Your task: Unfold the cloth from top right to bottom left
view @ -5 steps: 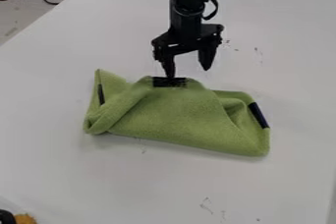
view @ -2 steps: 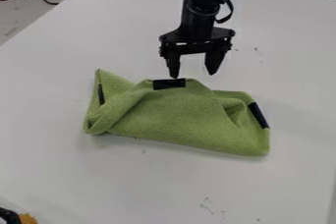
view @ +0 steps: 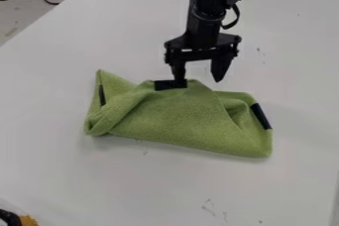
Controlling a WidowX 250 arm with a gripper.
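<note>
The tool (view: pixel 198 79) hangs nearly upright, fingers spread, one tip at the dark patch (view: pixel 170 84) on the far edge of the folded green cloth (view: pixel 175 118), which lies mid-tabletop (view: pixel 139 185); the arm (view: pixel 210 9) slants down from the top.

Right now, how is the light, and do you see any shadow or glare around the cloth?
Camera view: soft light on the table, a faint shadow along the lower edge of the cloth, no strong glare around it, the gripper very dark.
</note>
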